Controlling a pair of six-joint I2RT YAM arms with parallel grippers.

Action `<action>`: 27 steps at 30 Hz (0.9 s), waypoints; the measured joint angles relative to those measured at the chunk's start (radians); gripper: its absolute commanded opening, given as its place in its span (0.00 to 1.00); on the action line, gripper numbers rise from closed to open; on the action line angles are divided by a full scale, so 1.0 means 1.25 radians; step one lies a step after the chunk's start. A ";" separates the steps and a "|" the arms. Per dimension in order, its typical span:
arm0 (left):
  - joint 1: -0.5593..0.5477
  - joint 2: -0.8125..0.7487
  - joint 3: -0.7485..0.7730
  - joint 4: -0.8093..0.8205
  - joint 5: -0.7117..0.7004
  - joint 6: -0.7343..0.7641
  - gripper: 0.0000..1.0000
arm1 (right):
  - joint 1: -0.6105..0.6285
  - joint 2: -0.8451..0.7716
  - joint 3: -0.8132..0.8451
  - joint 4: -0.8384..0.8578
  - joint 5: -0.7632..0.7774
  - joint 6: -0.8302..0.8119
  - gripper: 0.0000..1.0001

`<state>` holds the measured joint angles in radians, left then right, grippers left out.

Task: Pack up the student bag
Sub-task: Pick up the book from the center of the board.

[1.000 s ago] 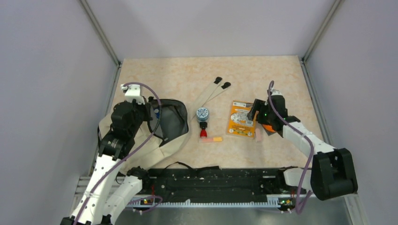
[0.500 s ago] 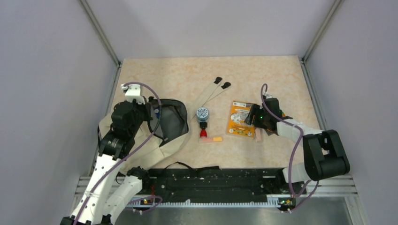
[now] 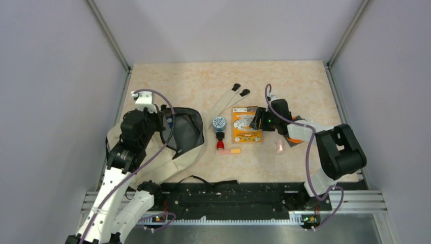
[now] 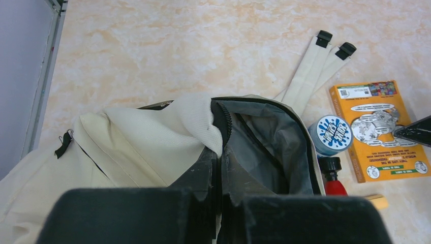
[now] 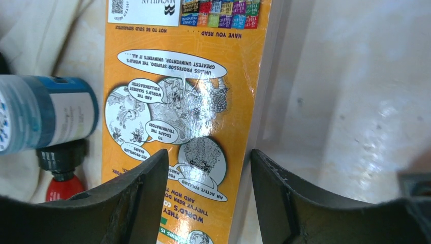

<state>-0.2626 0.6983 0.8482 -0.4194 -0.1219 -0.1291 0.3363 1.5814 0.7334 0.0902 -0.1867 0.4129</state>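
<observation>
Orange book [image 3: 246, 125] beside blue-lidded bottle [image 3: 219, 122]

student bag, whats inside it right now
Through the student bag opening grey lining shows, and a blue item. The bottom is hidden behind the left tool, which pinches the rim.

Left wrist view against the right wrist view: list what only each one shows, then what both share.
Only left wrist: the student bag with its grey-lined mouth open, the left gripper shut on its rim, and two black strap tips. Only right wrist: the right gripper with open jaws standing either side of the orange book edge. Both: the book, the blue-labelled round container and the red item with a black cap.
</observation>
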 measured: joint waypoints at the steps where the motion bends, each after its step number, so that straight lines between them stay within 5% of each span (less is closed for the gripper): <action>1: 0.000 0.000 0.000 0.000 0.000 0.000 0.00 | 0.005 0.009 0.007 0.006 -0.009 0.002 0.59; 27: 0.000 0.000 0.000 0.000 0.000 0.000 0.00 | 0.012 0.024 -0.020 0.247 -0.205 0.227 0.52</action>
<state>-0.2623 0.6979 0.8482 -0.4194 -0.1223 -0.1287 0.3511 1.6112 0.7090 0.3992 -0.4431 0.6971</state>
